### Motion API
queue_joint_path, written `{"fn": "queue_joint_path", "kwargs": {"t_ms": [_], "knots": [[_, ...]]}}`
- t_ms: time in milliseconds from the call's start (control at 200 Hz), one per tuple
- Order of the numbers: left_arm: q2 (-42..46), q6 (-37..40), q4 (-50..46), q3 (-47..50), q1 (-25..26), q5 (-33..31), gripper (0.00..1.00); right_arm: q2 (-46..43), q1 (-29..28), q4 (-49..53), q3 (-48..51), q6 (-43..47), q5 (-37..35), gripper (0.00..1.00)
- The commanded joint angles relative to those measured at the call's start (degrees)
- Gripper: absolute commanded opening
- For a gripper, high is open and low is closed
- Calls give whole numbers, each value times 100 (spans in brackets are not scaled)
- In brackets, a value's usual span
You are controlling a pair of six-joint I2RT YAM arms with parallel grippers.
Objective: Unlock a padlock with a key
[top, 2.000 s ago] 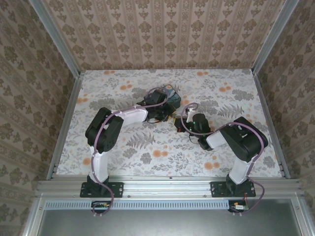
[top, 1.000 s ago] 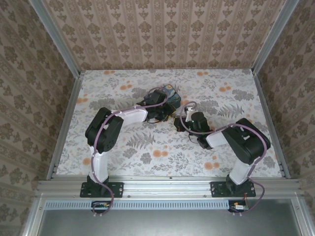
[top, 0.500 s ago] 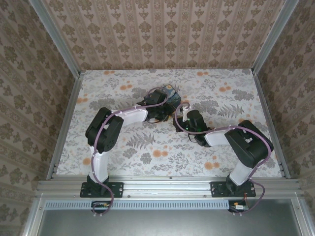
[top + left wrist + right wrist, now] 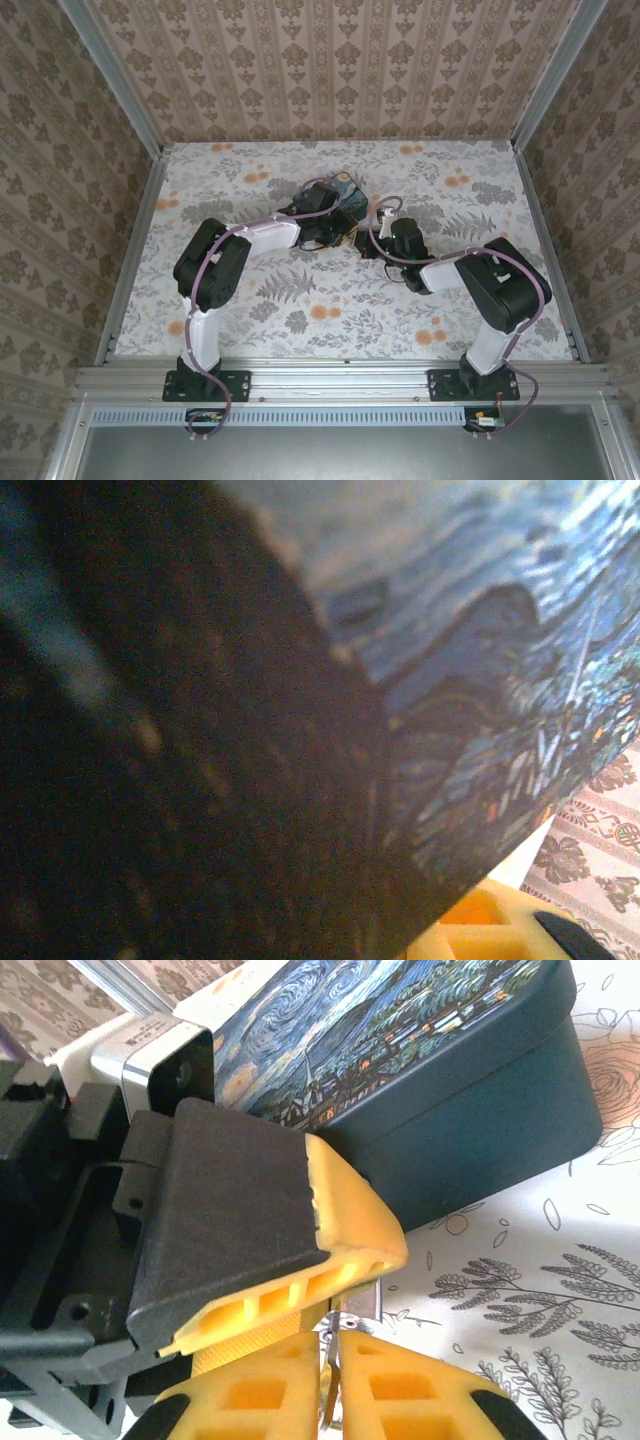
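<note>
Here, counts: two arms, two grippers, one box, one padlock and one key are showing.
Right gripper [image 4: 330,1362]: its two yellow fingers [image 4: 405,1390] are pressing almost together, pinching the key [image 4: 326,1392], a thin metal sliver standing upright between them.
Left gripper [image 4: 345,1290]: it is pointing in from the left, its yellow fingers clamping narrowly on the padlock [image 4: 364,1302], a small grey metal piece peeking out below the upper finger.
Padlock and key: the key's tip is sitting just beneath the padlock; whether they are touching, I cannot tell.
Box [image 4: 450,1110]: dark blue with a swirl painting on top, it is lying on the flowered table [image 4: 250,310], just beyond the left gripper, mid-table towards the far side.
Arms: both are bending inward, meeting near the table's middle.
</note>
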State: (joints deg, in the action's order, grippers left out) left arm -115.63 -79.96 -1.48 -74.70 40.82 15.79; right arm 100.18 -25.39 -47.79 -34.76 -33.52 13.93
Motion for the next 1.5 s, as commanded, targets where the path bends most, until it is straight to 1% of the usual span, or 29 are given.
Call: {"fn": "queue_joint_path", "kwargs": {"t_ms": [0,105,225,390,620,725,970,1230,1495], "knots": [[-447,-830,-837,429,86,1021,0,124,58,-696,7,-371,520,18],[-451,-818,-828,430,75,1031,0,133,101,-753,5,-483,669,24],[-445,-814,-819,438,51,1030,0,-2,111,-712,44,-578,674,27],[-442,-820,-785,436,34,1029,0,-283,150,-240,168,-508,446,28],[-425,-823,-773,438,40,1025,0,-461,288,-127,430,-630,262,29],[-420,-825,-782,430,40,1010,0,-445,288,252,340,-640,348,27],[-416,-819,-785,413,29,996,0,-52,288,-629,403,-1229,769,26],[-410,-817,-784,394,31,987,0,93,283,-600,380,-1263,762,26],[-416,-837,-749,403,31,987,0,234,250,-689,287,-1323,838,20]]}}
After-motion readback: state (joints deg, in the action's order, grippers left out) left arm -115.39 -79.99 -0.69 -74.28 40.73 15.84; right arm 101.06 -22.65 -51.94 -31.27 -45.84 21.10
